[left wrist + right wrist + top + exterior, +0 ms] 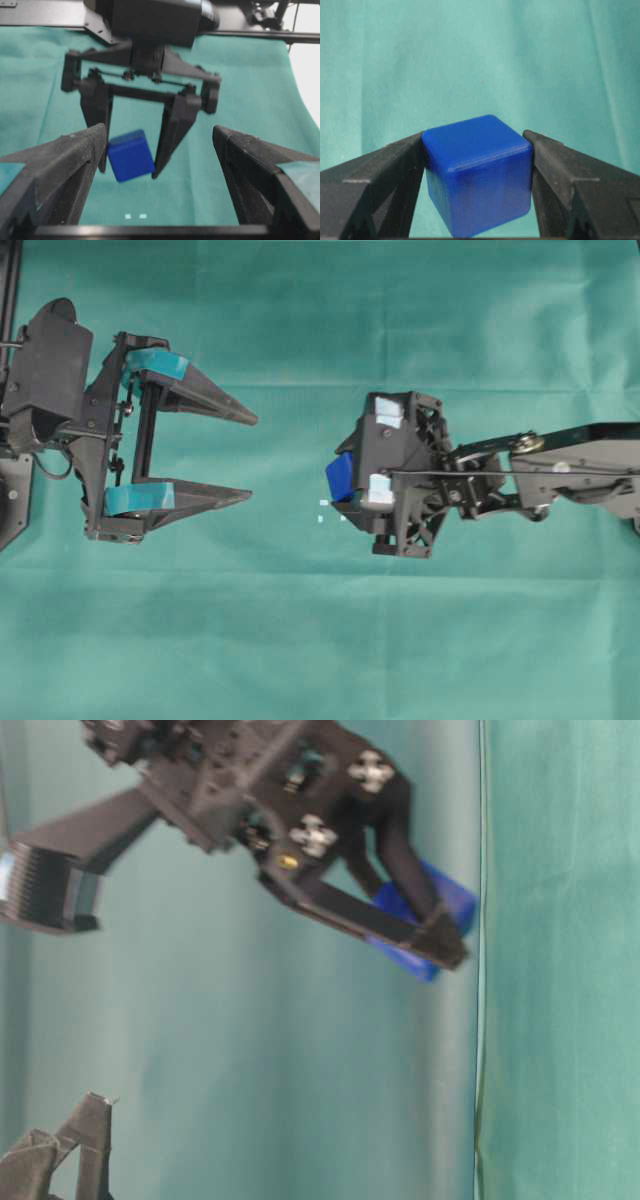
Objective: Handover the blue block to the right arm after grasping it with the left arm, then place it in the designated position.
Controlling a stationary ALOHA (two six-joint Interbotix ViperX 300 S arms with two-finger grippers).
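Plain black right claw (pixel 352 492) clenches the small bright-blue cube (pixel 340 477); teal-taped left claw (pixel 235 458) released. Lower squarely onto the white marks (pixel 332 511) at seven o'clock.

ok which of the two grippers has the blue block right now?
The right gripper, the one with plain black fingers: its jaws are clamped on opposite sides of the blue block. The left gripper, with teal-taped fingers, stands wide open and empty.

the blue block (pixel 477 172) is a bright, plain blue all over the faces that show, and the green cloth (pixel 320 640) under it is an even teal-green with small white marks (pixel 333 510). the left arm (pixel 60 410) is black with teal tape bands (pixel 155 363) on its fingers, while the right arm (pixel 560 465) is black with plain black fingers (pixel 380 185).
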